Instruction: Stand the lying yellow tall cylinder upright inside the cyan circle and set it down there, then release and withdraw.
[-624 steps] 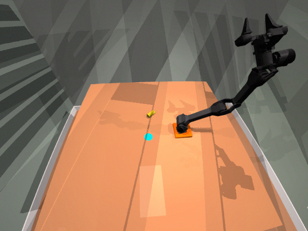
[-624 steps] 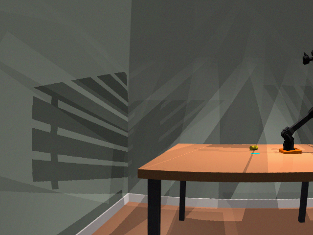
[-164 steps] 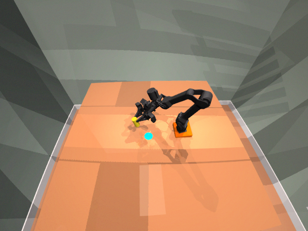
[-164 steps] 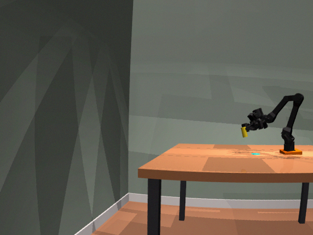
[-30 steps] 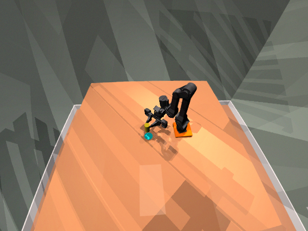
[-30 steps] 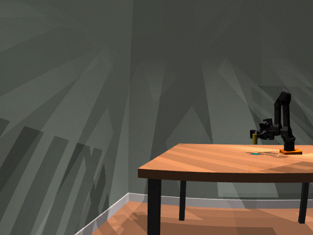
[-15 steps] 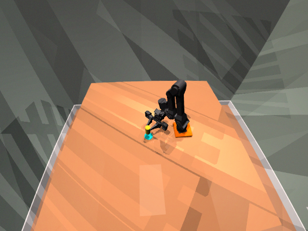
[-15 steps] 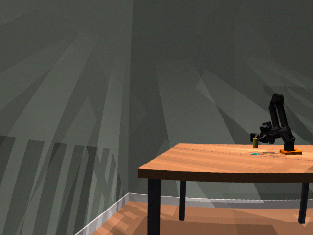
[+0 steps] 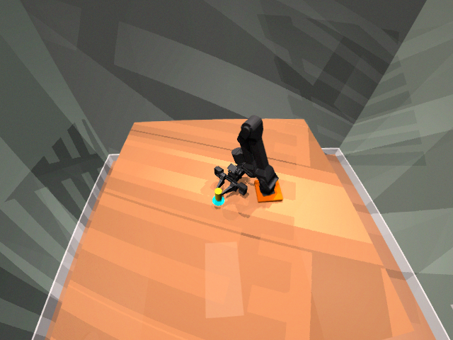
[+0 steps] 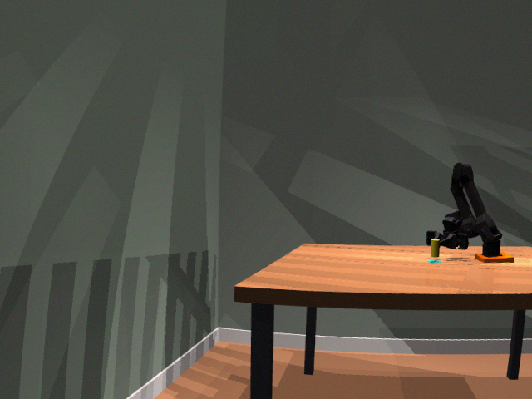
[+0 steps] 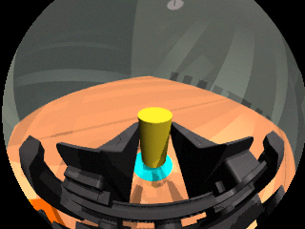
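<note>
The yellow tall cylinder is upright between the fingertips. In the exterior view its lower end is a little above the table, with a small gap over the cyan circle. In the wrist view the cylinder hides the far middle part of the circle. My gripper is shut on the cylinder, one finger on each side of it, and reaches out nearly level from the arm.
The arm stands on an orange base plate to the right of the circle in the top and exterior views. The wooden table has its left edge farther off to the left. A pale rectangle shows nearer the top camera.
</note>
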{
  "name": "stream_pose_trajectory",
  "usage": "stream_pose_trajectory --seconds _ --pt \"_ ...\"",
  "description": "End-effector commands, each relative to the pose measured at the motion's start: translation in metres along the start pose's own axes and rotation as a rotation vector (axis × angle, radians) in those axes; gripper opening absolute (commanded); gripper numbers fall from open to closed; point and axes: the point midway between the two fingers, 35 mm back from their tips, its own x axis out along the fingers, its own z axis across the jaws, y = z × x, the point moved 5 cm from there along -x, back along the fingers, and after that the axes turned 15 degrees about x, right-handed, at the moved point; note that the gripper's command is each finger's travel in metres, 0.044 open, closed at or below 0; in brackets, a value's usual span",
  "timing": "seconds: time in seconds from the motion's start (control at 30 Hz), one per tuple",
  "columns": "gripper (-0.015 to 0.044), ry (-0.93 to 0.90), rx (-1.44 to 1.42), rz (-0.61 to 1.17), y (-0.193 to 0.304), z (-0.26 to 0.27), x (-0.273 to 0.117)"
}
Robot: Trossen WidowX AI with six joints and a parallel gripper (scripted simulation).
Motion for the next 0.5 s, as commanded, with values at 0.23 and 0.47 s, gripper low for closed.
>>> stream_pose_trajectory --seconds 0.23,0.47 --pt "0.0105 -0.002 -0.005 0.014 0.0150 -0.0032 0.0038" --pt "0.0105 -0.002 -0.005 0.014 0.0150 -0.0032 0.0038"
